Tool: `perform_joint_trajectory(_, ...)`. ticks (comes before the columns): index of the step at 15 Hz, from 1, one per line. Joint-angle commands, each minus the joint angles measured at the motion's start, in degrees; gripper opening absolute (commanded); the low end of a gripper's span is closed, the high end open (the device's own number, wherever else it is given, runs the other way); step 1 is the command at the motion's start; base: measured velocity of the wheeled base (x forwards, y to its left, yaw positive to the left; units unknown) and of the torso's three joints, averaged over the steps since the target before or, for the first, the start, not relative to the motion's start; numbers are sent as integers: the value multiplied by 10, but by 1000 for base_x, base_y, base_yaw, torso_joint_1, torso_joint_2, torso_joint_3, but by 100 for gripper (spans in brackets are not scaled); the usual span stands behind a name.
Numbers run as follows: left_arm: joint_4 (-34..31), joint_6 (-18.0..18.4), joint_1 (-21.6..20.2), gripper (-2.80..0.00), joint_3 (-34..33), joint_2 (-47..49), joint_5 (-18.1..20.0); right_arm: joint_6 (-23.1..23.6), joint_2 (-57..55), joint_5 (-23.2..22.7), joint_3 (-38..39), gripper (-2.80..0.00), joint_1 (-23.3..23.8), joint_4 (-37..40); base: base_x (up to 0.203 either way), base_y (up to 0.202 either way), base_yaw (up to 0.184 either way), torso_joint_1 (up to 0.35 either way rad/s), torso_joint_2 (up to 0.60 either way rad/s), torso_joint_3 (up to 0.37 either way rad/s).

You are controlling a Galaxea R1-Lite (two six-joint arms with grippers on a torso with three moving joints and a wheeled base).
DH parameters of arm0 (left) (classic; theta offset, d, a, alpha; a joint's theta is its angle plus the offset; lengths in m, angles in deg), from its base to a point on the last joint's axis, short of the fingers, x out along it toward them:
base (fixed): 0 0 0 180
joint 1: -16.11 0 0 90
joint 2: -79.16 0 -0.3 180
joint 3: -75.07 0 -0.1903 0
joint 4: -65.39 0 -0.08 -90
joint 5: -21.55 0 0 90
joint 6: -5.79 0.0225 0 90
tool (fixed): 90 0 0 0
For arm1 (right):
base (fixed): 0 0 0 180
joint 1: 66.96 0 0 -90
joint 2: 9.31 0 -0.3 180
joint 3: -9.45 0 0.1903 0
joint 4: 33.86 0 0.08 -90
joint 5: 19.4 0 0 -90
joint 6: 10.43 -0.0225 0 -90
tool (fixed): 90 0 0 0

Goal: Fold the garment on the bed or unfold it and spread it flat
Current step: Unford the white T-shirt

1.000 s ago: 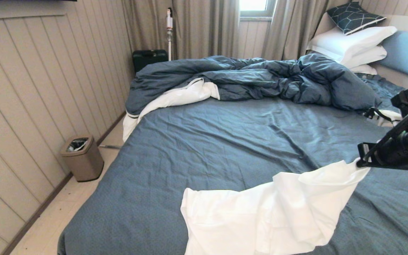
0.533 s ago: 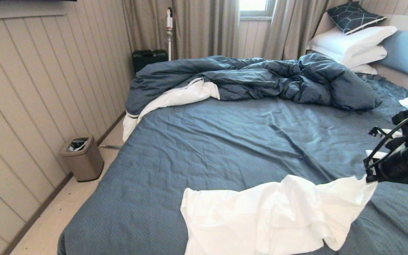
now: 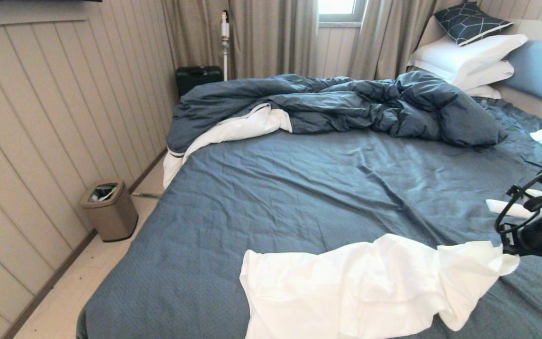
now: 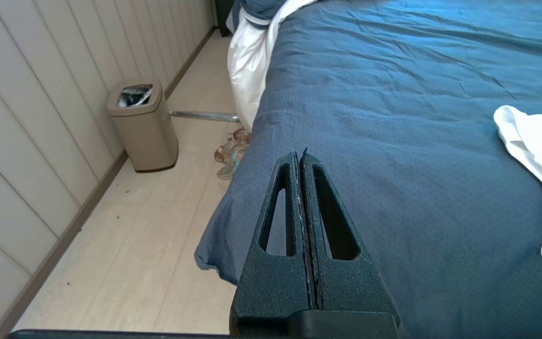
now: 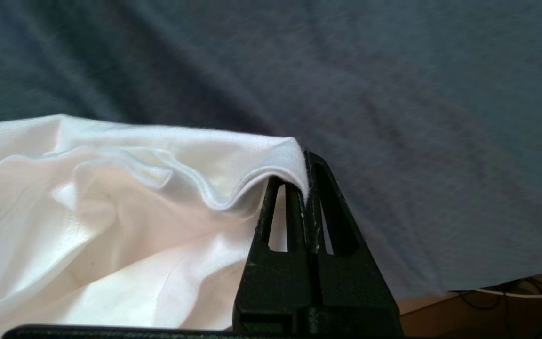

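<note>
Head view: white garment (image 3: 360, 287) crumpled on near part of bed (image 3: 299, 188), one corner pinched by right tool (image 3: 506, 247) at right edge. Left wrist view: left tool (image 4: 301, 162) pressed together, empty, above bed's corner. Right wrist view: clamped on garment hem.

Right gripper (image 5: 305, 162) pinched on hem of white garment (image 5: 111, 207); cloth bunches beside claw on one side, dark blue-grey bed (image 5: 417, 117) sheet beyond and on other side
</note>
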Motion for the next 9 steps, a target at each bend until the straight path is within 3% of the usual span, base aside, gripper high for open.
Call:
perform_joint_trajectory(1,0,0,-1,-280,0,0,0,15,-13,0,-19,-280,28,-2,0,0,0,0,0,0)
perform_joint_trajectory(9,0,1,-1,-280,0,0,0,91,-54,-1,-98,-280,57,1,0,0,0,0,0,0)
